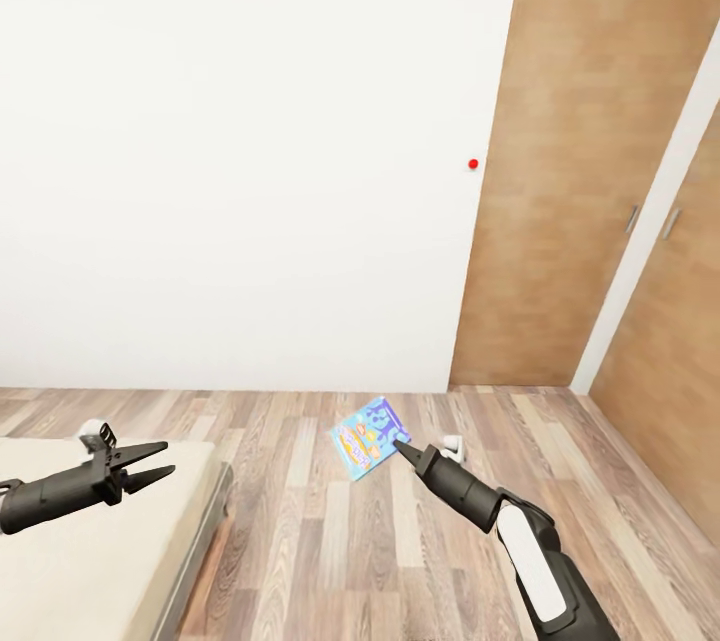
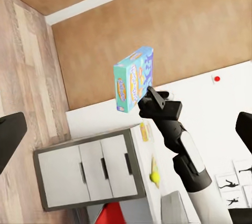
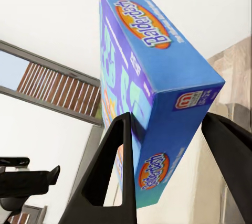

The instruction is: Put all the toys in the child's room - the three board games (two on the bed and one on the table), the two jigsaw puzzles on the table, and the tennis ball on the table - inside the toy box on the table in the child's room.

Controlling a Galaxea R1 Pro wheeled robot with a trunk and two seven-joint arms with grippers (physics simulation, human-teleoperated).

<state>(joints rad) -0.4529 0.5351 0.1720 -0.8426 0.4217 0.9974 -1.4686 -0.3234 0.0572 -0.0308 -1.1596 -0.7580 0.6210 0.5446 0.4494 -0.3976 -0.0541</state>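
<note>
White wall ahead; bed (image 1: 120, 561) at seven o'clock. Our right claw (image 1: 402, 445) pinches the blue game (image 1: 370, 435); left claw (image 1: 150, 461) spread, empty. Boxing it remains.

right pincer (image 1: 398, 444) reaches forward, clamped on the blue board game (image 1: 370, 436); left pincer (image 1: 158, 458) extends rightward, jaws parted, holding nothing.

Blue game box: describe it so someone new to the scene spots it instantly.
Start at the wooden wardrobe doors on the right, then drop to the plank floor before them. The blue game box is held up above that floor in the right end effector, bright blue with orange lettering, the only printed, colourful item in the head view.
</note>
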